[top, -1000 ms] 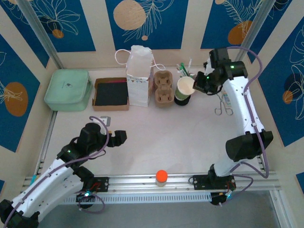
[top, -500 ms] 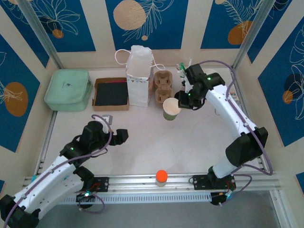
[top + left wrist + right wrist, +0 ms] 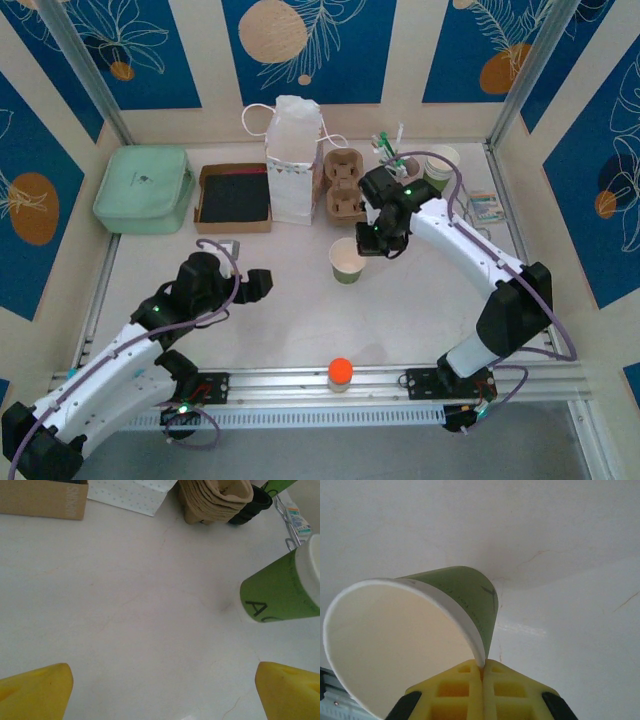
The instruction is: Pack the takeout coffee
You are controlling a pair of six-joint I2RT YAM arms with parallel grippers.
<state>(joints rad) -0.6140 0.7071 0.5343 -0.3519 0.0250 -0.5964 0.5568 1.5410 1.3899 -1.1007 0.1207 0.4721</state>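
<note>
Right gripper (image 3: 366,243) is clamped on the rim of a lidless cup (image 3: 347,260), one finger inside and one outside, so the cup hangs tilted low over mid bench (image 3: 290,320). Can't tell if its base touches. Likely staged here in open space for lidding. Left gripper (image 3: 258,284) is spread wide and empty, hovering near, probably ready to assist. Carrier (image 3: 345,185) and paper bag (image 3: 293,160) wait at the back. The lidded takeout coffee: can't pick it out in the back clutter.

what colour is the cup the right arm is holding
The cup is green outside, with a white rim and a cream inside. It shows best in the right wrist view.
</note>
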